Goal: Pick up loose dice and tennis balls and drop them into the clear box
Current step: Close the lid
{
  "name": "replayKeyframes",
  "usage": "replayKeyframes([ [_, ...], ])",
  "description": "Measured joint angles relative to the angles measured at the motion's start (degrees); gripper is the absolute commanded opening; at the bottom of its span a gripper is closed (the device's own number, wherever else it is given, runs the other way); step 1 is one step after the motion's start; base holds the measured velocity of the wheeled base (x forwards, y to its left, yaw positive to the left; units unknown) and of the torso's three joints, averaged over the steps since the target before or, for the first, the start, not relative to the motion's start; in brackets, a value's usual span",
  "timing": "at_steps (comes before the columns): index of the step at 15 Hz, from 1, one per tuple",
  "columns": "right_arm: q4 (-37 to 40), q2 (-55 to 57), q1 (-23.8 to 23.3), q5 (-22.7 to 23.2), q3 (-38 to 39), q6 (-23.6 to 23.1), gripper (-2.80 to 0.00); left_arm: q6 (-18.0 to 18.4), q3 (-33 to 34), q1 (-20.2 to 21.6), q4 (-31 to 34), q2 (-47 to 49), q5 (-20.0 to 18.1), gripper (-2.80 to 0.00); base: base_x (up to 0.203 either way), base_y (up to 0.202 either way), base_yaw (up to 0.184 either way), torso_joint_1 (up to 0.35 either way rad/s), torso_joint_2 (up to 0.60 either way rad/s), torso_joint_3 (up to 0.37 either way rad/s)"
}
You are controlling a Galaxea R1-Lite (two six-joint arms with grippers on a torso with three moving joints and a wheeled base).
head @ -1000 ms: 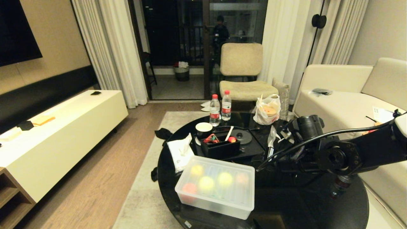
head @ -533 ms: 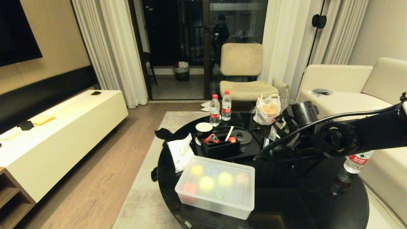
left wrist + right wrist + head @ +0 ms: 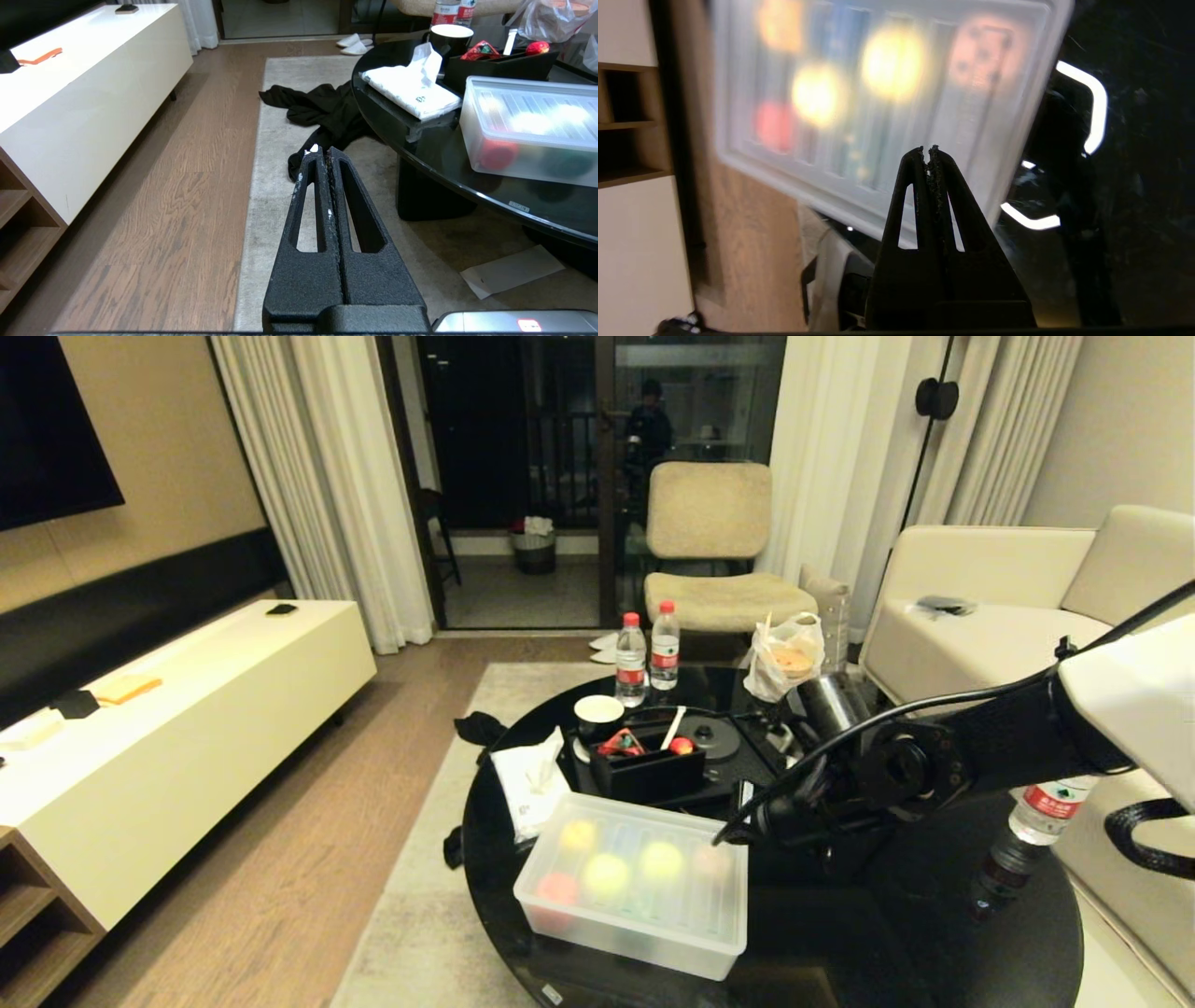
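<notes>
Box lidded, rt end effector at edge

The left claw hangs over the rug, fingers pressed together and empty. Just beyond its tip lies black clothing. Off to one side, on the black round surface, the lidded clear box holds what looks like a red-orange die, beside a tissue pack.

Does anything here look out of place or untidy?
Yes. A black garment lies crumpled on the floor beside the round table, and a sheet of paper lies on the rug near it.
</notes>
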Motion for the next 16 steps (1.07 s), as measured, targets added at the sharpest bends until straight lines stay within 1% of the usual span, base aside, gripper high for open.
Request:
replayKeyframes([
  [2,-0.1,1.1,0.1,-1.0,0.5,0.0,-2.8,0.0,0.0,0.0,0.0,0.0,0.0,-2.8,0.0,0.0,0.0,0.0,0.0,0.0],
  [6,-0.3,3.4,1.3,-1.0,0.9,0.1,-2.8,0.0,0.0,0.0,0.0,0.0,0.0,-2.8,0.0,0.0,0.0,0.0,0.0,0.0],
  [8,-1.3,4.7,2.6,-1.0,0.0,0.2,-2.8,0.0,0.0,0.0,0.0,0.0,0.0,-2.8,0.0,0.0,0.0,0.0,0.0,0.0],
  [10,-2.1,6.4,4.0,-1.6,-2.6,0.3,-2.8,0.0,0.0,0.0,0.0,0.0,0.0,-2.8,0.0,0.0,0.0,0.0,0.0,0.0],
  [11,-2.1,7.5,4.6,-2.8,-4.0,0.3,-2.8,0.0,0.0,0.0,0.0,0.0,0.0,-2.8,0.0,0.0,0.0,0.0,0.0,0.0],
  [14,-2.0,12.3,6.7,-9.5,-10.0,0.2,-2.8,0.0,0.0,0.0,0.0,0.0,0.0,-2.8,0.0,0.0,0.0,0.0,0.0,0.0],
  [16,-1.8,14.3,8.0,-10.5,-11.9,0.2,-2.8,0.0,0.0,0.0,0.0,0.0,0.0,-2.8,0.0,0.0,0.0,0.0,0.0,0.0],
])
